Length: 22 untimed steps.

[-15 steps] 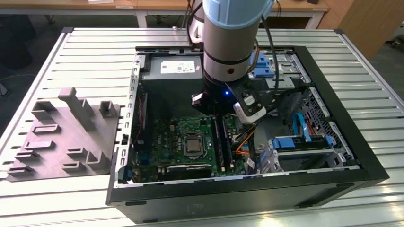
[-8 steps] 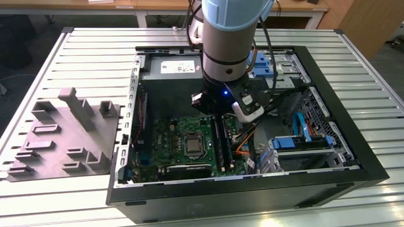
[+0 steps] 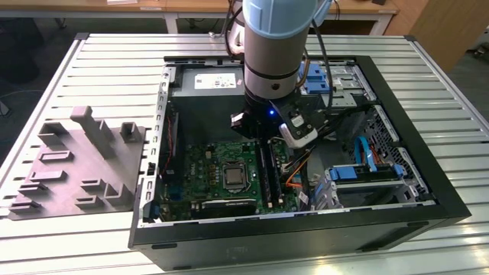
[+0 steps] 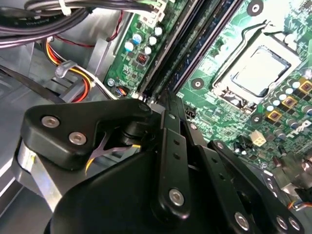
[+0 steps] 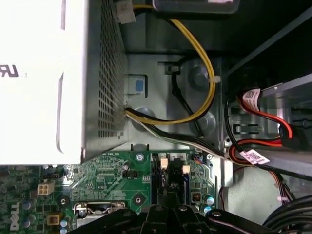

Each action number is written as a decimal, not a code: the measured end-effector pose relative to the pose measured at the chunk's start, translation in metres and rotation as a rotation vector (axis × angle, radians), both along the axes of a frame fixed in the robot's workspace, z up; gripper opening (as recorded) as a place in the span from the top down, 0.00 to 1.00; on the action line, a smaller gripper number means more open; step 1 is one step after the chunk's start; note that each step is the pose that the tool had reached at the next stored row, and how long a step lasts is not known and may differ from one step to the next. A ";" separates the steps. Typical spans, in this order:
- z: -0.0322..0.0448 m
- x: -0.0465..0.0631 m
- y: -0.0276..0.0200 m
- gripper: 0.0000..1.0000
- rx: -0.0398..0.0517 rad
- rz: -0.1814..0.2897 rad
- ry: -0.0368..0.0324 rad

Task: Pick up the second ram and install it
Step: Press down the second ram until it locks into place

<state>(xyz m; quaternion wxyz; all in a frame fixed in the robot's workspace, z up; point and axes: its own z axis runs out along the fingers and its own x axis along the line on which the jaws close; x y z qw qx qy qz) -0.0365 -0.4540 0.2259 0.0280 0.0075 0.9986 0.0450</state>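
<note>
My arm reaches down into the open computer case (image 3: 428,189) that lies on its side on the slatted metal table (image 3: 114,57). Below my gripper (image 4: 168,100) spreads the green motherboard (image 3: 206,166), with the processor socket (image 4: 258,70) off to one side of my fingers and the silver power supply (image 5: 48,78) beyond them, next to a bundle of yellow and black cables (image 5: 204,92). Outside the case, well apart from me, sits the grey moulded tray (image 3: 77,166) with raised blocks.

My fingertips are drawn close together over the far end of the 2 long black memory slots (image 4: 195,39). The second ram (image 3: 264,166) stands on edge in those slots, running away from my fingertips. In both wrist views my fingers meet right at its end, but I cannot tell whether they are clamped on the stick or just pressed shut above it.
</note>
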 end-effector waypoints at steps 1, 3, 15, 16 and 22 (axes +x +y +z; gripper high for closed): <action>-0.0004 0.000 0.0008 0.90 0.0005 0.000 -0.0001; -0.0010 0.000 0.0015 0.90 0.0013 0.000 -0.0001; -0.0063 0.000 0.0015 0.90 0.0027 0.000 0.0001; -0.0064 0.000 0.0015 0.90 0.0028 0.000 0.0001; -0.0085 0.000 0.0016 0.90 0.0052 0.000 0.0000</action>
